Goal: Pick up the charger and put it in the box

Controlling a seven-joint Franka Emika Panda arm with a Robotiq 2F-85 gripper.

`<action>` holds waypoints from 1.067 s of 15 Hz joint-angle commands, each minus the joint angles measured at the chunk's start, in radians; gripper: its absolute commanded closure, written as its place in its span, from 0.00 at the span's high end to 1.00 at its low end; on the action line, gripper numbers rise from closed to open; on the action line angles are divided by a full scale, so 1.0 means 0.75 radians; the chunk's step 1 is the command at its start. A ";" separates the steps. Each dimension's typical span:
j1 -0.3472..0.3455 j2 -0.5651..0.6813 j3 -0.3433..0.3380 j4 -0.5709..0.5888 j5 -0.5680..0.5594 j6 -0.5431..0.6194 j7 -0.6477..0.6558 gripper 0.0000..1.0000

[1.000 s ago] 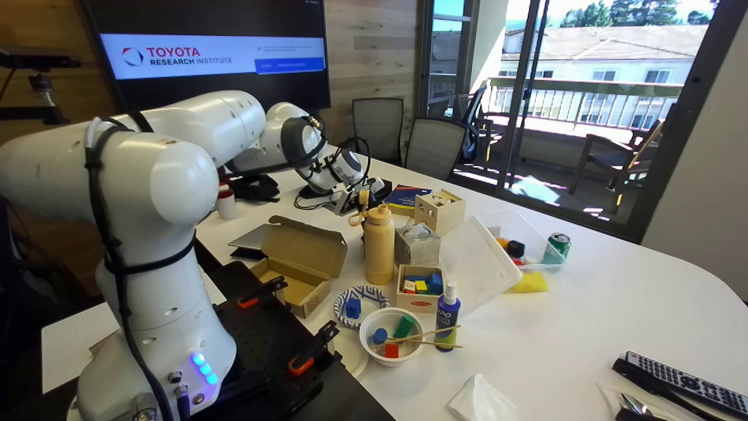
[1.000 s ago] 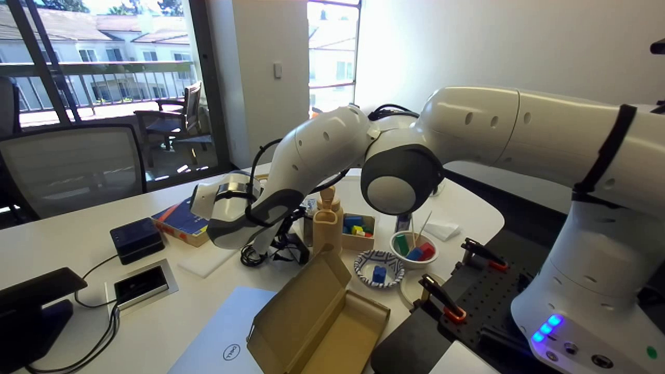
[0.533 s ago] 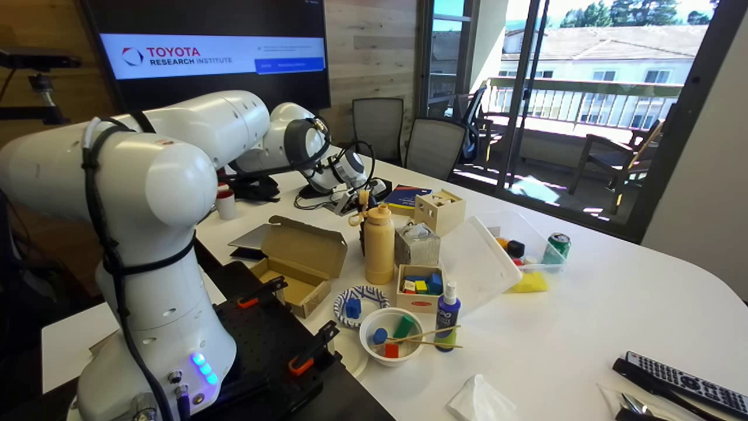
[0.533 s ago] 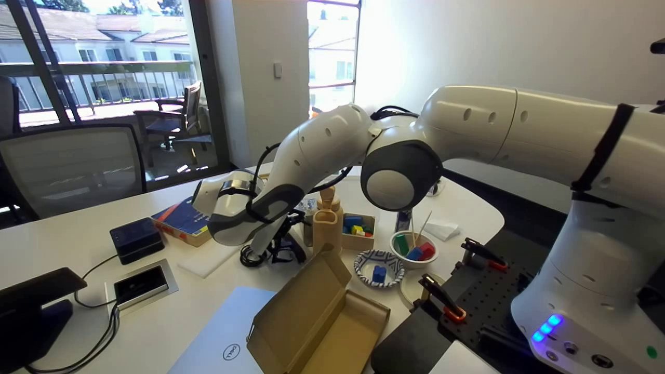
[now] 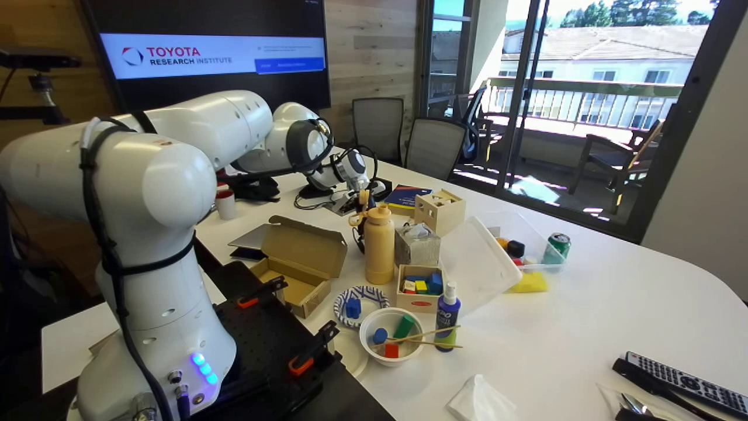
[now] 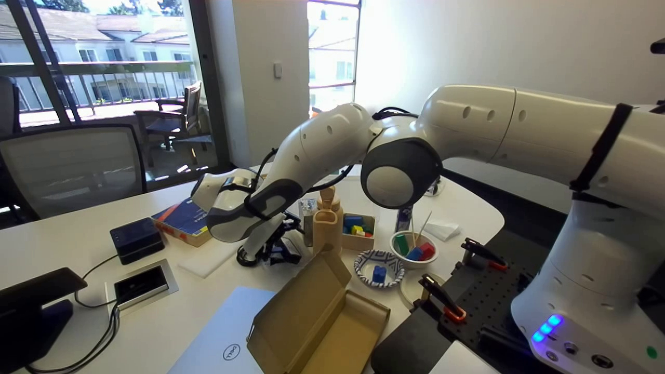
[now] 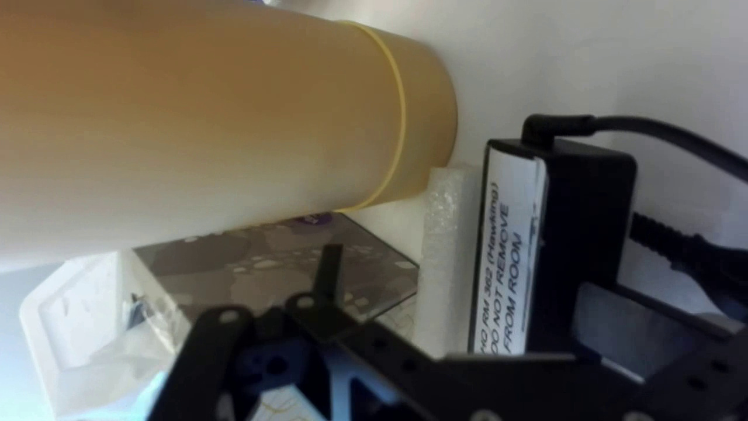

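Leftmost in the wrist view, the tan water bottle (image 7: 234, 123) stands close; steer clear. Next, the hand (image 7: 460, 269) is spread, holding nothing yet. The charger (image 7: 575, 234), a labelled black power brick, rests on the bench (image 7: 526, 64) nearer the rightmost finger (image 7: 625, 333), so centre over it first, then squeeze its long sides squarely. At far right its cord (image 7: 672, 133) trails; lift slowly lest it snag. An exterior view shows the cardboard box (image 6: 345, 335) open.
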State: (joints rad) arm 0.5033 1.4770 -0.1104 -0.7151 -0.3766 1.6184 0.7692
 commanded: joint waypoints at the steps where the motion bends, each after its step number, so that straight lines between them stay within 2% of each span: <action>1: -0.029 0.000 0.030 0.002 0.068 0.062 -0.012 1.00; 9: -0.066 0.000 0.049 -0.021 0.161 0.109 0.003 1.00; 16: -0.046 0.001 0.016 -0.044 0.131 0.096 0.014 1.00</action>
State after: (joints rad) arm 0.4631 1.4780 -0.0885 -0.7269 -0.2774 1.6748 0.7702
